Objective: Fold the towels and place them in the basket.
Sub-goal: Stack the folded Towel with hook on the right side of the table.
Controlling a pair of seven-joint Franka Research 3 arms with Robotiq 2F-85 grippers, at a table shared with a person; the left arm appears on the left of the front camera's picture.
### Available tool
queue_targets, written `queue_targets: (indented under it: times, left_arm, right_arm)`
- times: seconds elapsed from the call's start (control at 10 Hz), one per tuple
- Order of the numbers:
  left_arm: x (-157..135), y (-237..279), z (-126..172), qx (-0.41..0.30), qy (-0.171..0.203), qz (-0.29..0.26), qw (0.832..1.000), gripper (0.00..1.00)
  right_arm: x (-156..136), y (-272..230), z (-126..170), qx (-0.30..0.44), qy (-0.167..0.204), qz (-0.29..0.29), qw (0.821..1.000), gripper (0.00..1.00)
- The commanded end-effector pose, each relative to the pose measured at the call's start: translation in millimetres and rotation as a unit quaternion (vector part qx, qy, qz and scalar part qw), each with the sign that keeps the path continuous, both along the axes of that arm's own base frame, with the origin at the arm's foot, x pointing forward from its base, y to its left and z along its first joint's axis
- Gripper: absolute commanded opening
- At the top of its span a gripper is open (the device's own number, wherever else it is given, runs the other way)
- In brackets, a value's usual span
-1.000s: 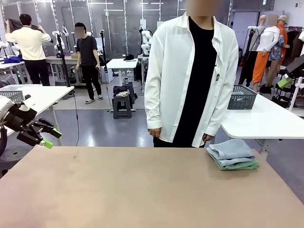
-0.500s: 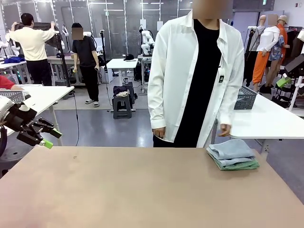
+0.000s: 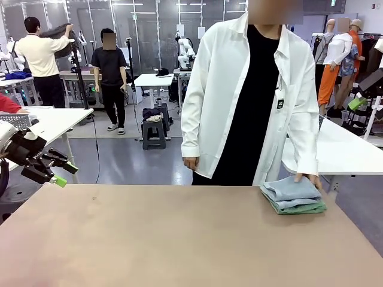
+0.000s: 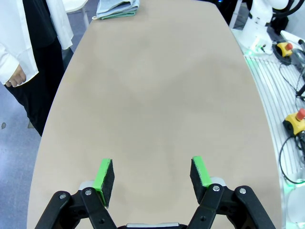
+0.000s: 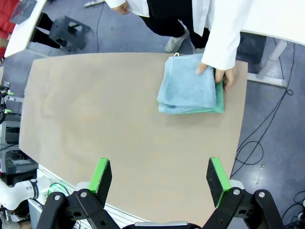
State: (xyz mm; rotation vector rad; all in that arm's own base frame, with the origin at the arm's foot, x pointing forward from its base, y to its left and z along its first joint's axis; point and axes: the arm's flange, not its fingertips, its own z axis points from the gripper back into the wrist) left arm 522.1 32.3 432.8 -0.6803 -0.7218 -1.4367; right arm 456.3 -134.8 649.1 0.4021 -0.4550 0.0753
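On the tan bench [image 3: 179, 239], the person's hand [image 3: 311, 180] has just come down onto the stacked towels [image 3: 293, 195] at far right, which are already folded, while both claws, left [image 4: 152, 175] and right [image 5: 159, 177], hang apart and empty.

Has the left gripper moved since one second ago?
No. In the front view the left gripper hangs open at the same spot above the near-left edge of the table, as before.
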Motion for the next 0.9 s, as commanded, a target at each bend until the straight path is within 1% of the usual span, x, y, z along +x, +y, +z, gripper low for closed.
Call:
queue_targets:
  times: [0.0, 0.8]
  left_arm:
    - [-2.4, -0.9, 1.8, 0.001, -0.002, 0.001, 1.000, 0.81]
    - [-2.4, -0.9, 1.8, 0.001, -0.002, 0.001, 1.000, 0.81]
  right_arm:
    - [1.4, 0.4, 2.0, -0.003, 0.009, -0.003, 1.000, 1.00]
    - [1.4, 0.4, 2.0, -0.003, 0.009, -0.003, 1.000, 1.00]
